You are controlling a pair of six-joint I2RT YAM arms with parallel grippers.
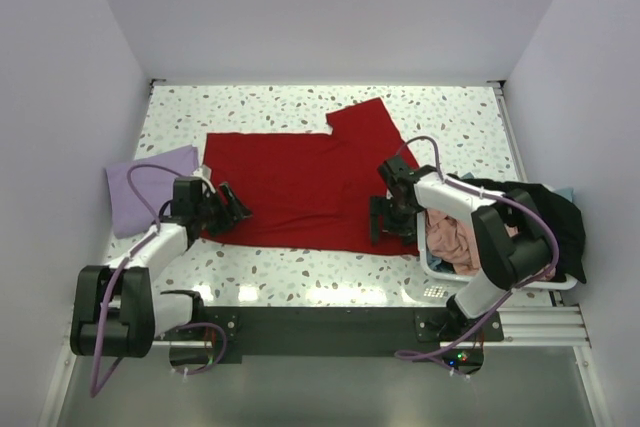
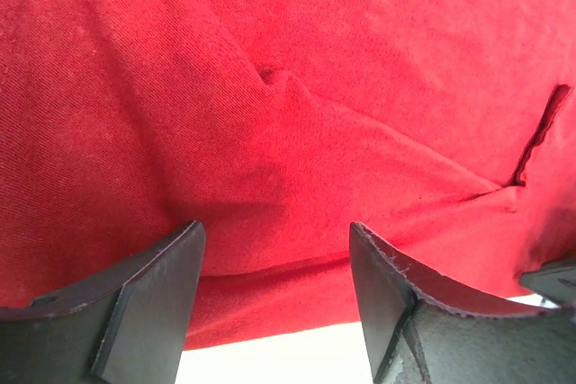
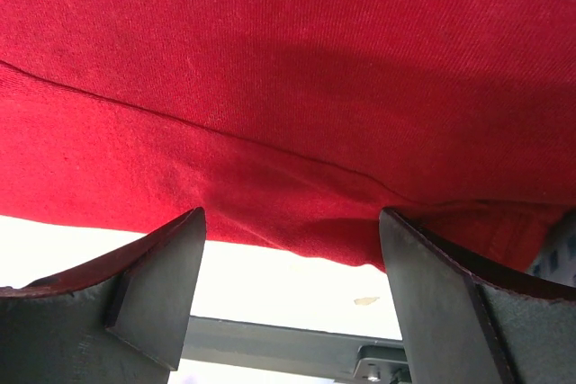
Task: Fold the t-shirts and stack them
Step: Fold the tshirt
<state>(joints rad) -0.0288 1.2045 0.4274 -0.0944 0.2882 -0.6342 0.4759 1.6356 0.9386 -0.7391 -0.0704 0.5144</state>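
Observation:
A large bright red t-shirt (image 1: 300, 187) lies spread flat across the middle of the table. My left gripper (image 1: 238, 209) stands open over its left edge. In the left wrist view red cloth (image 2: 297, 114) fills the picture, and the left gripper (image 2: 274, 245) has its jaws wide apart above the hem, gripping nothing. My right gripper (image 1: 392, 227) is open over the shirt's near right corner. The right wrist view shows the red hem (image 3: 288, 213) lying between the spread jaws of the right gripper (image 3: 292, 222). A pale lavender t-shirt (image 1: 145, 197) lies folded at the far left.
A white plastic basket (image 1: 440, 285) stands at the right edge, beside the right arm. It holds a salmon-pink t-shirt (image 1: 450, 232) and a black one (image 1: 545, 212) that drapes over its rim. White walls close in the speckled table (image 1: 260, 107) on three sides. A dark rail (image 3: 270, 339) runs along the near edge.

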